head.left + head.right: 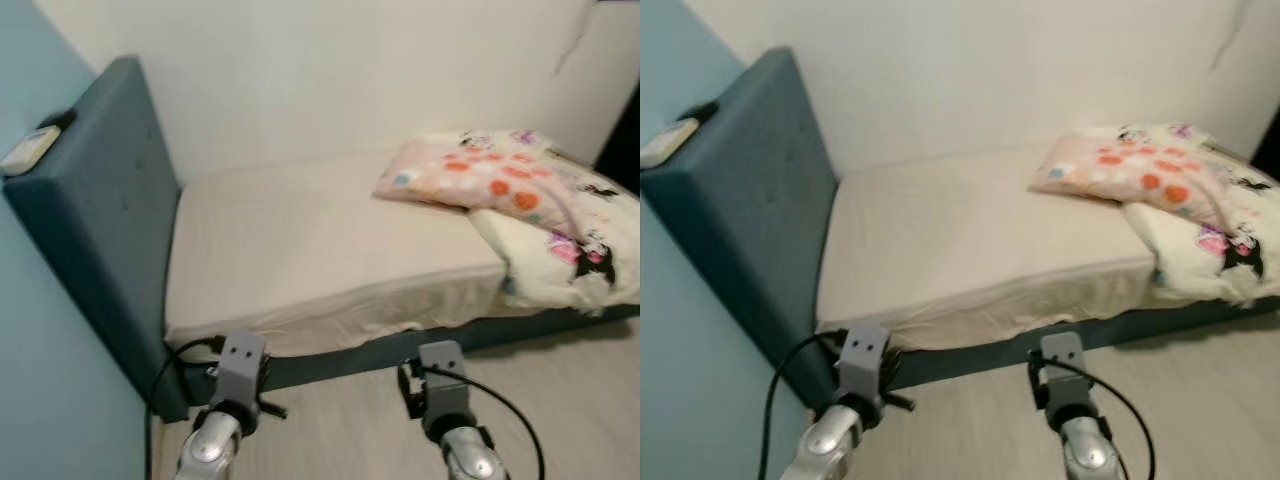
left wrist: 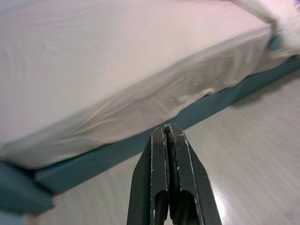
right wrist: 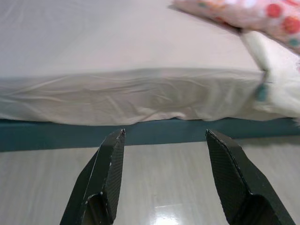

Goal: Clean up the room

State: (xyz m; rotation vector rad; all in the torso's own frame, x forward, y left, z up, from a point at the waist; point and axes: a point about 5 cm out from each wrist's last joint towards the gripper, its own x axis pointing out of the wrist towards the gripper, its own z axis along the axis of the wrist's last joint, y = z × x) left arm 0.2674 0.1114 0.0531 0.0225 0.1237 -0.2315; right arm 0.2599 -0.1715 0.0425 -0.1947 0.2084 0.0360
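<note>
Facing bed (image 1: 300, 250) with pillow (image 1: 470, 175) and rumpled blanket (image 1: 570, 240) heaped at far right end, likely needing straightening; right gripper (image 3: 164, 180) spread wide, left gripper (image 2: 169, 178) pressed together, both high over floor, holding nothing.

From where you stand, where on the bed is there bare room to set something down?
The bare sheet between the teal headboard and the spotted pillow is free, from the wall to the near edge. The far end is crowded: the pillow lies on a bunched printed quilt. The open right gripper and shut left gripper are both over the floor.
</note>
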